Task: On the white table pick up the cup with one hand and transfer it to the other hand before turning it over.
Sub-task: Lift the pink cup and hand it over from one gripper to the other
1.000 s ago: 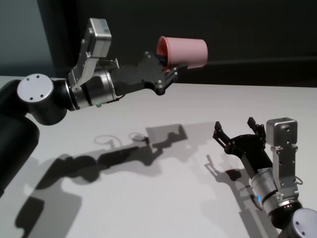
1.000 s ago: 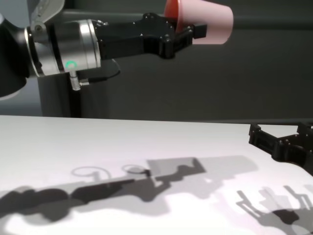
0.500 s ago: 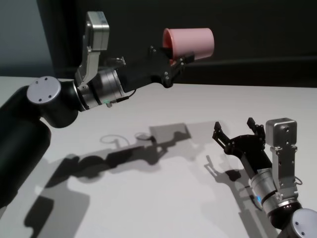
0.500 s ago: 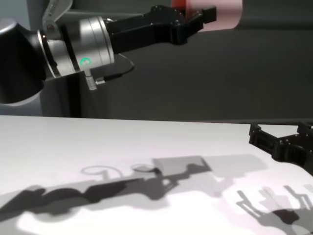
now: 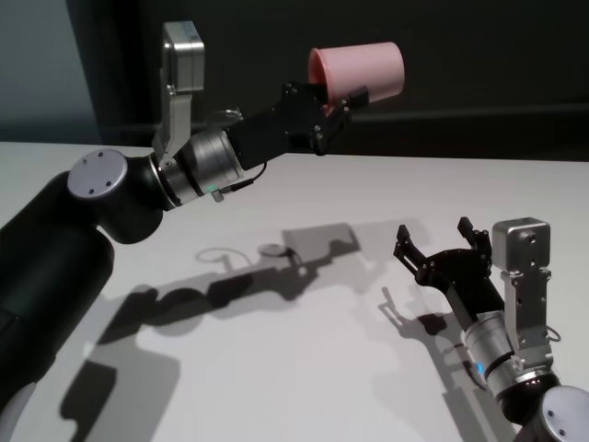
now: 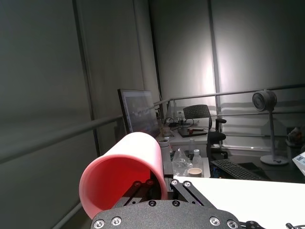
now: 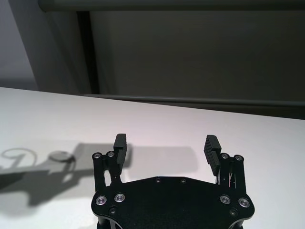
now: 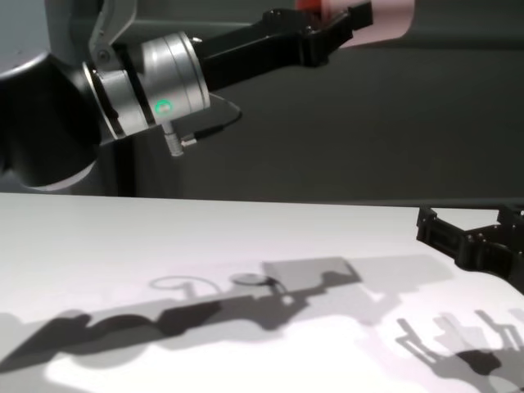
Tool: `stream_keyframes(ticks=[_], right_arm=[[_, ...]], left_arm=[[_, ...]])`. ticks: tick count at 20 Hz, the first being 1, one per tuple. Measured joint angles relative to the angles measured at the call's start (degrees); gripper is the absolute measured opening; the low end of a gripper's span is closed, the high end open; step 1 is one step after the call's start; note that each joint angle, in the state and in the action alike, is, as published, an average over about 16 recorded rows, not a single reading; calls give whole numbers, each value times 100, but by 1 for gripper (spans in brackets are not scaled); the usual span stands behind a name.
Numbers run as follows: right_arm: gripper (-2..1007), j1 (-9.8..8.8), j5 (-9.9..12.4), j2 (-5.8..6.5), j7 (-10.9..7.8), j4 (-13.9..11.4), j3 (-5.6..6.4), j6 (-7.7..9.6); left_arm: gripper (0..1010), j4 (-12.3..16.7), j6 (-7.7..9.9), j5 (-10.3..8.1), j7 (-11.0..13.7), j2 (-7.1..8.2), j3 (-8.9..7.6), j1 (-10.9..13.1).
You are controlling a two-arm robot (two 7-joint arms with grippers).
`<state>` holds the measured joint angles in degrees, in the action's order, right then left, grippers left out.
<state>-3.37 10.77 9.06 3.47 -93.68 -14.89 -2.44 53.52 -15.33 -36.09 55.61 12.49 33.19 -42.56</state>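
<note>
Left gripper (image 5: pixel 333 106) clamps the pink cup (image 5: pixel 361 70) sideways, high above the white table (image 5: pixel 304 368); right gripper (image 5: pixel 440 247) hovers low, fingers spread, empty.

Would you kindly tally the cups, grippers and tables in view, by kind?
Cup: 1, pink, held aloft on its side by the left gripper
Grippers: 2, the right gripper open
White table: 1
Total: 4
</note>
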Motion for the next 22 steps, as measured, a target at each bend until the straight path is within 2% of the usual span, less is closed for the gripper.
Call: stream_keyframes(ticks=[7, 22], right_arm=[[1002, 0, 0, 0, 0, 0, 0, 0], [1002, 37, -30, -22, -56, -25, -3, -4]], left_arm=[[49, -77, 27, -58, -18, -62, -24, 0], [49, -54, 32, -31, -19, -46, -10, 1]])
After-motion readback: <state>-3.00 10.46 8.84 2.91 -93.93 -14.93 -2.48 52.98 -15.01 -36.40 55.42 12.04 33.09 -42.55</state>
